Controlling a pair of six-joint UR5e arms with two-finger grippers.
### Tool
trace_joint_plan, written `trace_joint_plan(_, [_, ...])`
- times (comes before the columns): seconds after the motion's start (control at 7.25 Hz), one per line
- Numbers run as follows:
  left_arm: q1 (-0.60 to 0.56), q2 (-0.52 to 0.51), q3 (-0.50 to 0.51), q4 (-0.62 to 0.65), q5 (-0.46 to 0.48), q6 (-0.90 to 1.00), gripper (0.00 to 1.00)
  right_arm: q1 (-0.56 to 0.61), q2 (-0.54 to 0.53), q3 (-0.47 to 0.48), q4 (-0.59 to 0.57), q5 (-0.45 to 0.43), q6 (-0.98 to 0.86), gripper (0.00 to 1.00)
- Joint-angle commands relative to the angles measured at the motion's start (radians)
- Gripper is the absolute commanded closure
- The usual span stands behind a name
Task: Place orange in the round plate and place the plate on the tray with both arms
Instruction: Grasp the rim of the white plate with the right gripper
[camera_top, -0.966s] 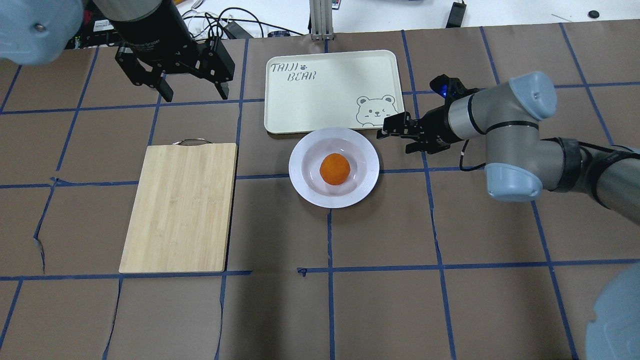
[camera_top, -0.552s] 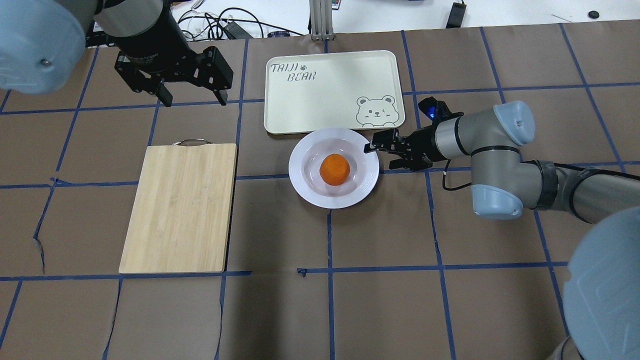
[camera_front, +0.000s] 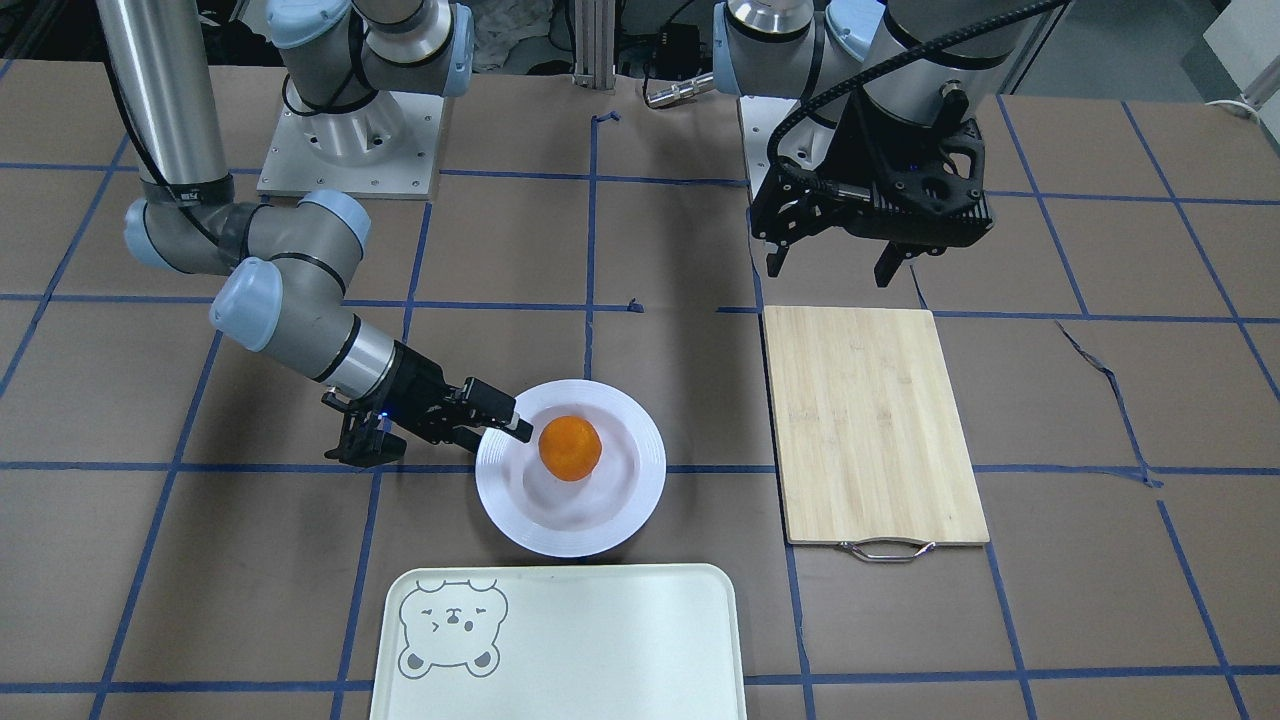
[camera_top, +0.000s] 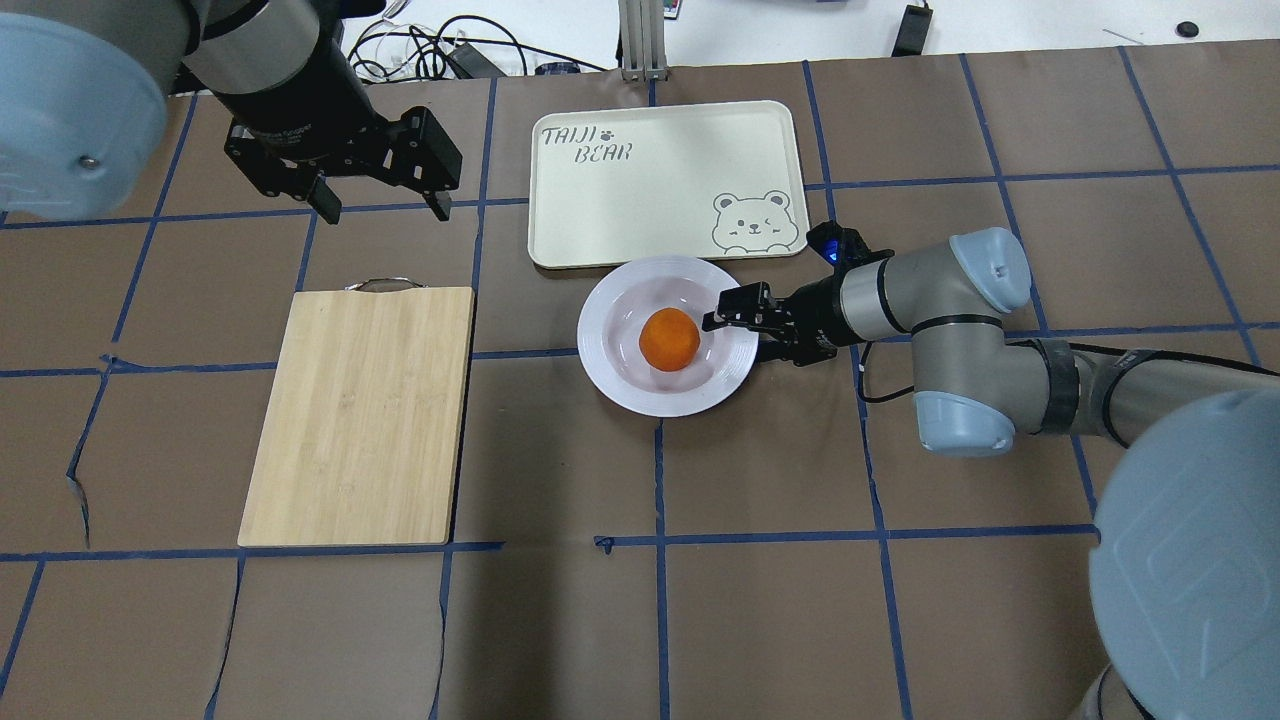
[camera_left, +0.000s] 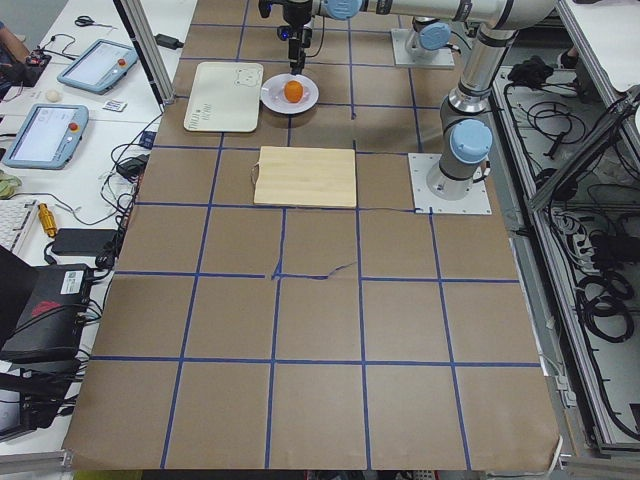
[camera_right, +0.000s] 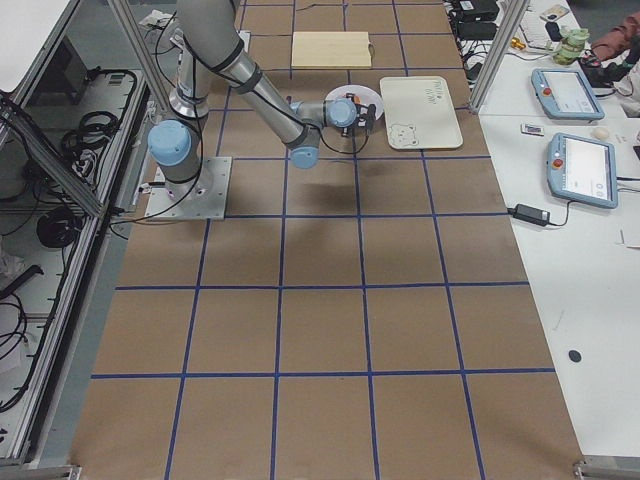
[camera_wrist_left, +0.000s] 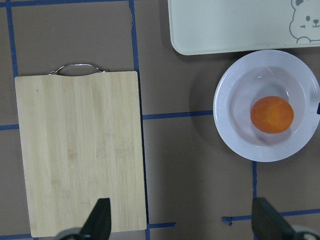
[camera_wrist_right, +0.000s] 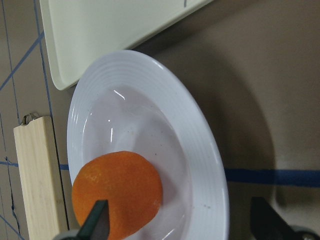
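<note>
Where blue tape rules its brown paper cover into squares, the worktop (camera_top: 900, 620) carries every item listed below.

Left arm (camera_top: 270, 60): silver-grey with light-blue joint caps, raised over the far left part of the worktop, beyond the board's handle end.

Right arm (camera_top: 960, 300): same make, reaching in low from the right, forearm near level, wrist aimed at the plate.

Bamboo cutting board (camera_top: 360, 415): rectangular, lying flat left of centre, metal handle on its far short edge. Nothing lies on it.

Tray (camera_top: 650, 200): pale cream-green, rounded corners, raised rim, flat at the far centre. Lettering in one corner, a grey bear face in the corner nearest the plate.

Round plate (camera_top: 610, 375): glossy white, ridged rim, flat on the worktop just beside the tray's near long edge, not on the tray.

Left gripper (camera_top: 384, 210): black, pointing down, well apart from the plate; its fingers stand wide apart and hold nothing.

Right gripper (camera_top: 737, 335): black, at the plate's right rim; its fingers are spread, one over the inner slope beside the fruit, the other outside the rim. Whether either touches the plate cannot be told.

Orange (camera_top: 669, 338): small, bright, dimpled, resting in the plate's sunken centre, clear of both sets of fingers.
</note>
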Motion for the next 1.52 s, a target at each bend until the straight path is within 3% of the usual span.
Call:
trace_joint_plan(0.0, [0.0,0.001,-0.001,0.001,0.001,0.0,0.0,0.006,0.008,0.001,-0.003,-0.008,0.005,0.02])
trace_joint_plan(0.14, [0.0,0.001,-0.001,0.001,0.001,0.0,0.0,0.006,0.015,0.001,0.002,-0.03,0.007,0.06])
trace_joint_plan(0.55, [0.0,0.001,-0.001,-0.001,0.001,0.0,0.0,0.009,0.034,-0.003,0.003,-0.035,0.077,0.37])
trace_joint_plan(1.38, [0.0,0.001,-0.001,0.001,0.001,0.0,0.0,0.015,0.022,-0.008,0.002,-0.039,0.125,0.83])
